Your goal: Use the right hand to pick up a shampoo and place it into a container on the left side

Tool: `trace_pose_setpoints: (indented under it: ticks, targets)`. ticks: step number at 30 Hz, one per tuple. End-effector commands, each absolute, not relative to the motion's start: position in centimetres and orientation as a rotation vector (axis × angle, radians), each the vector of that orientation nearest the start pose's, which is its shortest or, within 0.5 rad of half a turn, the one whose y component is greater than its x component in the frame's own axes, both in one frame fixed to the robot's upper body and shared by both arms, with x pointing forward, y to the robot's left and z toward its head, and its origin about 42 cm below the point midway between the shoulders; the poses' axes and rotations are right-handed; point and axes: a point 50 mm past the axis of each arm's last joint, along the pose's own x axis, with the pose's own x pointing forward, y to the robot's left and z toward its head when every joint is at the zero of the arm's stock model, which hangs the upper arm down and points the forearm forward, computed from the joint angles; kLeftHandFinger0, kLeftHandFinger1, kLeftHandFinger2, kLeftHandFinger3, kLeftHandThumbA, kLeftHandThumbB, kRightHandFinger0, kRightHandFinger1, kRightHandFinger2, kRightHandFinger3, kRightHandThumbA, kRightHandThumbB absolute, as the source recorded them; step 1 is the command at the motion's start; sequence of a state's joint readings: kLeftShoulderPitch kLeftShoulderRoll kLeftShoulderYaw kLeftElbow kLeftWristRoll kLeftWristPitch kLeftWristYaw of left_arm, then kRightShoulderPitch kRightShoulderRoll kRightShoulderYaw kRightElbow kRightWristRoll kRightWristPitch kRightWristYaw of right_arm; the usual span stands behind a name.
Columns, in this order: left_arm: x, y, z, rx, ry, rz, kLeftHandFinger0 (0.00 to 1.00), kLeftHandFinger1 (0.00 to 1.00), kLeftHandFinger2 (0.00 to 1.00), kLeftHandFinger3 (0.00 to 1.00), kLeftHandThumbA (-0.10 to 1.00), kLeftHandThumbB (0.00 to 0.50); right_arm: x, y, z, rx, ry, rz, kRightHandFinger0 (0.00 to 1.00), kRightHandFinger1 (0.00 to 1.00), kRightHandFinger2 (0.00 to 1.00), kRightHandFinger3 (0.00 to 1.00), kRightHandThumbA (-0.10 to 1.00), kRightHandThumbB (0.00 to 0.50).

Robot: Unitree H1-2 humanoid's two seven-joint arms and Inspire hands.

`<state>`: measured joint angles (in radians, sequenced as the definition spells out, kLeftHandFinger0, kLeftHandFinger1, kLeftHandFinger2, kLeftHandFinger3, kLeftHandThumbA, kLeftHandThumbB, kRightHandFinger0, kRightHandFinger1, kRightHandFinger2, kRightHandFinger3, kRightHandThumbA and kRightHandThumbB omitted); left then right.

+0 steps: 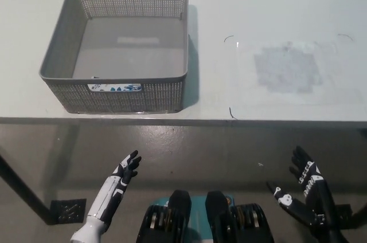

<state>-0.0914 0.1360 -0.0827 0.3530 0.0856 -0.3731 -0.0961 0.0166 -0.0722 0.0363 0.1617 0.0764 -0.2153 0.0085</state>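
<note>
The shampoo [114, 87] already lies inside the grey mesh basket [123, 97], tight against its near wall, only a white-and-blue sliver showing. Right of the basket the surface [287, 14] carries nothing to grasp. Your right robot hand [303, 191] hangs well below the surface edge, fingers spread, holding nothing; the left robot hand [117, 183] rests low, released too. I'd judge the placing done: keep both low, clear of the basket.

Lighting: bright, even, on the table [275, 2]. Basket [63, 54] casts a soft shadow rightward. Floor below the table's near edge dimmer. Focus moderately sharp; slight motion blur on the right hand.
</note>
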Motion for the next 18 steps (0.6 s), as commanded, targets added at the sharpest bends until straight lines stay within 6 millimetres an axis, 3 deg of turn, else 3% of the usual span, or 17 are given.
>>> trace_pose_setpoints:
  ticks: [1, 9, 18]
  targets:
    - [30.87, 23.26, 5.79, 0.227, -0.152, -0.199, 1.0, 1.0, 1.0, 1.0, 1.0, 0.265, 28.09, -22.64, 7.07, 0.034, -0.11, 0.063, 0.95, 1.0, 1.0, 1.0, 0.78, 0.185]
    - [30.93, 23.45, 6.04, 0.22, -0.153, -0.188, 1.0, 1.0, 1.0, 1.0, 1.0, 0.263, 28.69, -22.37, 7.25, 0.03, -0.096, 0.068, 0.96, 1.0, 1.0, 1.0, 0.79, 0.197]
    - [30.21, 23.42, 5.58, 0.22, -0.134, -0.186, 1.0, 1.0, 1.0, 1.0, 1.0, 0.276, 28.49, -22.45, 7.07, 0.011, -0.091, 0.073, 0.93, 1.0, 1.0, 1.0, 0.72, 0.164]
